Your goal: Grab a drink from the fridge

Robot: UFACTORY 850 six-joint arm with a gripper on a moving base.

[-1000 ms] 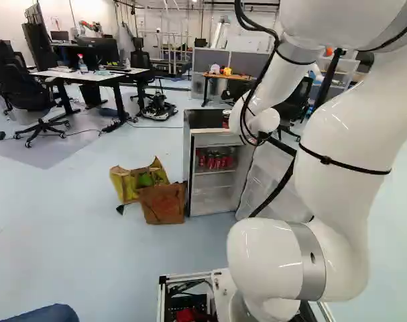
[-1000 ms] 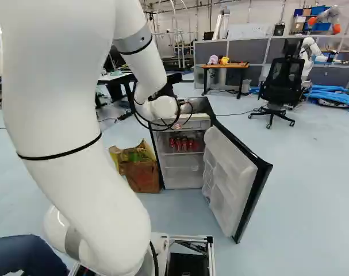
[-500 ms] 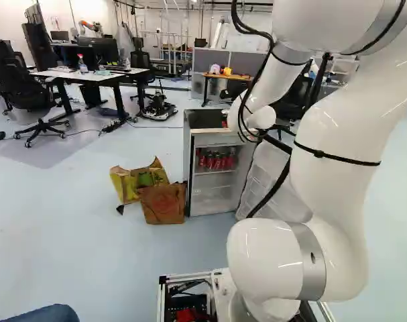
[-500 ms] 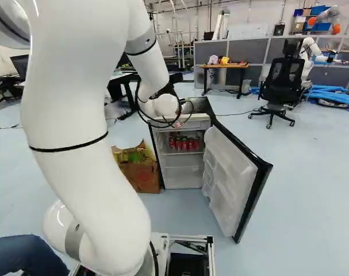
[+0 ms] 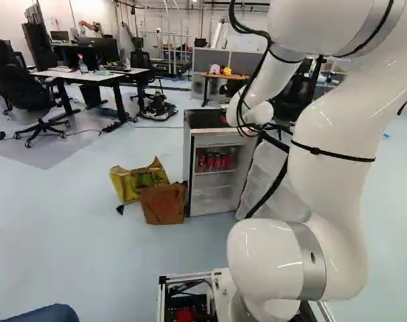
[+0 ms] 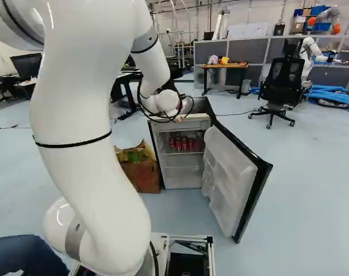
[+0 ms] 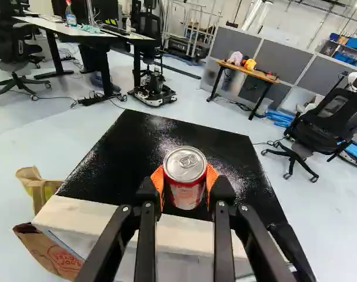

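Observation:
My gripper [image 7: 185,187] is shut on a red and silver drink can [image 7: 185,176], an orange pad on either side of it. The can is upright over the black top [image 7: 137,144] of the small fridge; whether it touches that top I cannot tell. In the base views my wrist mostly hides gripper and can. The fridge [image 5: 215,191] has its door [image 6: 234,178] swung wide on the right. Several red cans [image 6: 184,144] stand on a shelf inside.
A yellow bag [image 5: 137,182] and a brown paper bag [image 5: 164,203] stand left of the fridge. Farther off are desks [image 5: 99,75], a wooden-topped table [image 6: 226,66], an office chair [image 6: 280,86] and another robot [image 6: 307,54]. A person's leg [image 6: 25,254] shows beside the base.
My upper arm has swung left in the left base view and right in the right base view. The wrist has shifted slightly, carrying the held can. Base, fridge and door are unmoved.

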